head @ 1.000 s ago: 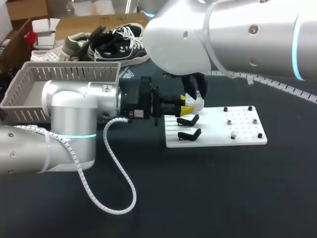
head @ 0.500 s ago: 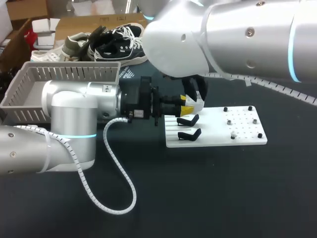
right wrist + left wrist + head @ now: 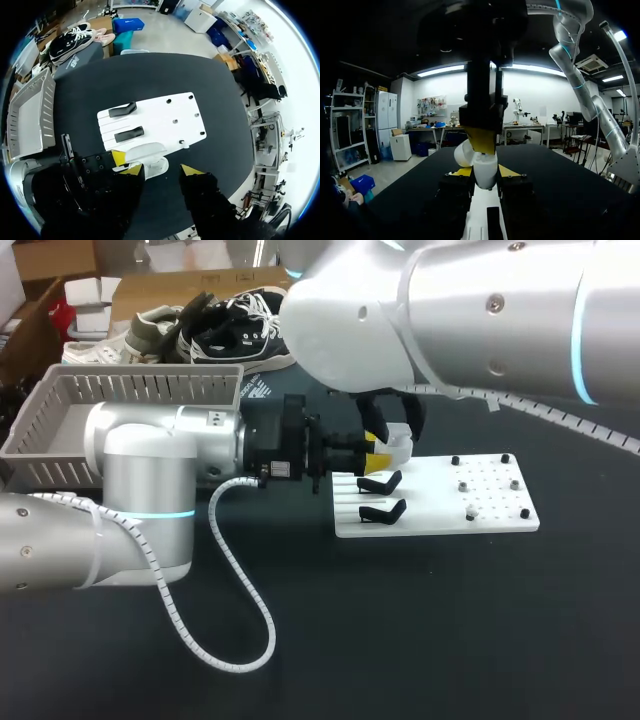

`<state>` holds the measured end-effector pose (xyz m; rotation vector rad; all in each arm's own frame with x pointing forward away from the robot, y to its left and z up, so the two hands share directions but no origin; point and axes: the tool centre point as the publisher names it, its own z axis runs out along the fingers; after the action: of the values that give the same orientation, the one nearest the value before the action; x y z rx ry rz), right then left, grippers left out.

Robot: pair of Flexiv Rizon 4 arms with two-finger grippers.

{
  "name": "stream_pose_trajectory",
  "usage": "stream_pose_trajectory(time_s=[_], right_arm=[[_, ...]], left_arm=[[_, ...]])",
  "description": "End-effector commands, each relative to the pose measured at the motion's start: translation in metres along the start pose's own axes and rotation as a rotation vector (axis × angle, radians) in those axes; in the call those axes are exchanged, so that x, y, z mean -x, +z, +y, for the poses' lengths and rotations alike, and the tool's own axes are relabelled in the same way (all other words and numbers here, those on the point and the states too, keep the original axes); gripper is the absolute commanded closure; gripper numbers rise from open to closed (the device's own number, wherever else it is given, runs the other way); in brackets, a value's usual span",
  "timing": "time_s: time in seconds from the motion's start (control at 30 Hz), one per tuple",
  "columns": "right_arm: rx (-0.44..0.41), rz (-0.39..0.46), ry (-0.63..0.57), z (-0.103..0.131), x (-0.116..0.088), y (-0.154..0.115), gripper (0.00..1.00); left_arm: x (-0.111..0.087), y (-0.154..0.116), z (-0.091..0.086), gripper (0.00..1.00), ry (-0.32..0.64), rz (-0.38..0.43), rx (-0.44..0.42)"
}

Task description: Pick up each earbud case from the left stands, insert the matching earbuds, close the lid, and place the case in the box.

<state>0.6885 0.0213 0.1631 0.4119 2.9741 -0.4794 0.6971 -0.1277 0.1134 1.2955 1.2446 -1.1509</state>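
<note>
Currently the left gripper (image 3: 485,171) is clamped on the white earbud case (image 3: 397,446). One yellow-tipped finger presses each side of the case, which is held off the table above the rear edge of the white board (image 3: 432,502).

The right gripper (image 3: 161,170) hangs directly above the case with its fingers spread and nothing between them. In the left wrist view one of its yellow tips sits against the rounded upper part of the case, which appears to be a raised lid.

- Key relation: the case lies just below the right gripper and towards one of its fingers, not centred in the gap.
- The long axis of the case appears to run along the line of the left fingers.
- The right arm is the nearer free arm for work on the lid or the earbuds.

Two black stands (image 3: 380,483) (image 3: 382,510) on the board's left part carry no case. The small items on its right part are too small to identify.

Whether earbuds are seated in the case cannot be determined. The grey basket (image 3: 140,388) stands at the table's left rear, well apart from the case, and no case is visible inside it.
</note>
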Motion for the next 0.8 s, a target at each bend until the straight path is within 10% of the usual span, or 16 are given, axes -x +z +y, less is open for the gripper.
stream_pose_trajectory(time_s=[0.03, 0.8], right_arm=[[0.050, -0.028, 0.021, -0.023, -0.009, -0.009, 0.59], [0.335, -0.088, 0.044, -0.091, -0.020, 0.016, 0.50]], left_arm=[[0.000, 0.000, -0.001, 1.00, 0.000, 0.000, 0.003], [0.000, 0.000, -0.001, 1.00, 0.000, 0.000, 0.003]])
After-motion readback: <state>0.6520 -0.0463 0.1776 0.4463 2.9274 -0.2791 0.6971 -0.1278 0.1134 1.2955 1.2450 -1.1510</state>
